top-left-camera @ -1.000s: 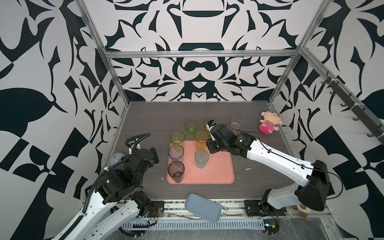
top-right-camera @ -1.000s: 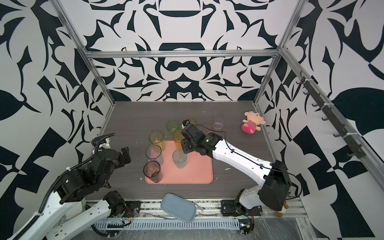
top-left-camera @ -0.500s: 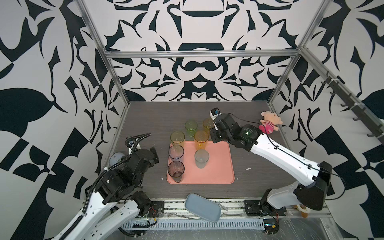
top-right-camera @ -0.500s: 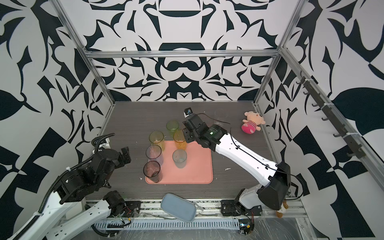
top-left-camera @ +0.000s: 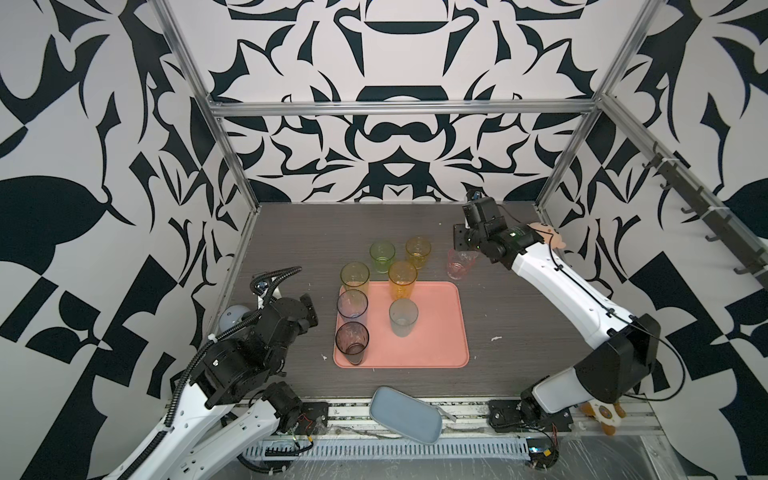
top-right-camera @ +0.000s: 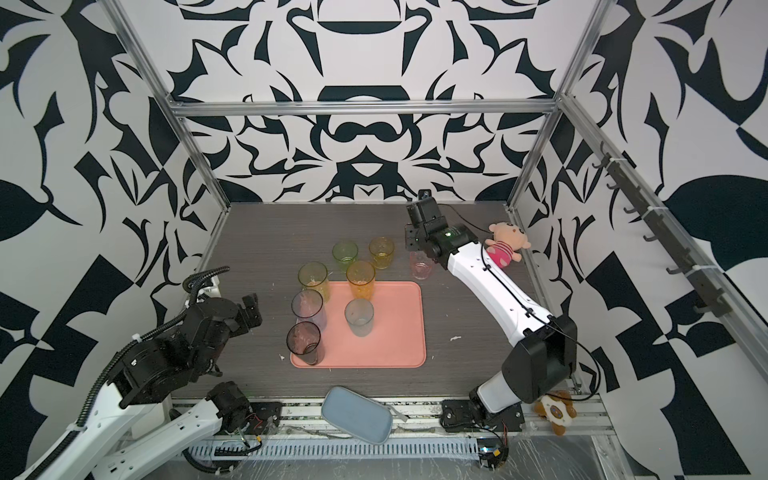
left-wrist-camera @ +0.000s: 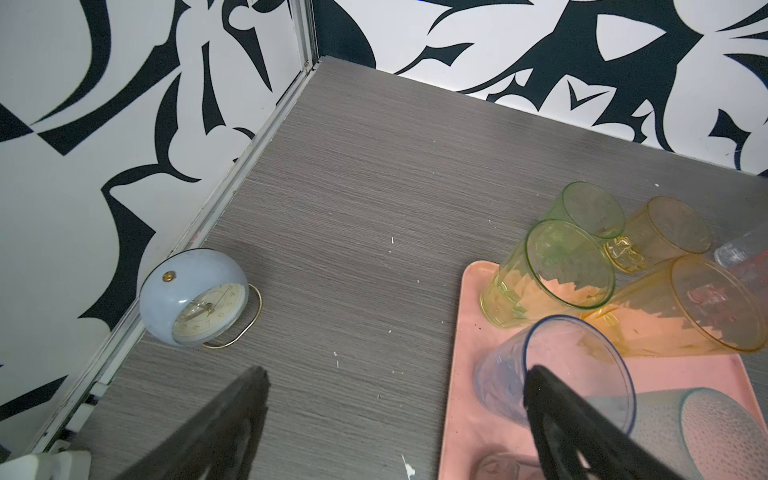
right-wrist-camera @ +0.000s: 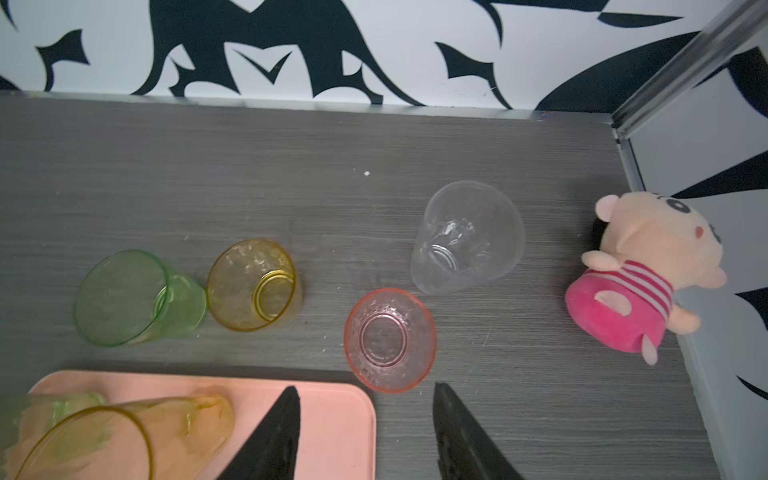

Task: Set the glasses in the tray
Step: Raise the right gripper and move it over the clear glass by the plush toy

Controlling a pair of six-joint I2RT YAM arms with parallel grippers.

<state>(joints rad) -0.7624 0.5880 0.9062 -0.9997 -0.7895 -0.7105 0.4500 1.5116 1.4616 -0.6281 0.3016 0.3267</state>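
The salmon tray [top-left-camera: 436, 332] holds the tall glasses: yellow-green [top-left-camera: 354, 276], blue [top-left-camera: 352, 307], smoky grey [top-left-camera: 352, 340], orange [top-left-camera: 402, 279] and teal [top-left-camera: 403, 316]. On the table behind it stand a short green glass [top-left-camera: 382, 255], an amber one [top-left-camera: 417, 251] and a pink one [top-left-camera: 461, 264]. A clear glass [right-wrist-camera: 465, 237] shows only in the wrist views. My right gripper [top-left-camera: 464, 240] hangs open and empty just above the pink glass [right-wrist-camera: 390, 340]. My left gripper [top-left-camera: 307, 311] is wide open and empty, left of the tray beside the blue glass [left-wrist-camera: 557, 374].
A pale blue-grey dish [top-left-camera: 405, 419] lies at the front edge. A pink plush doll [top-right-camera: 505, 247] sits at the right wall near the right arm. A round blue clock [left-wrist-camera: 195, 297] stands by the left wall. Patterned walls enclose the table.
My right gripper has left the orange glass on the tray, risen and swung back and right to above the pink glass, its jaws opening wider. The left arm has not moved.
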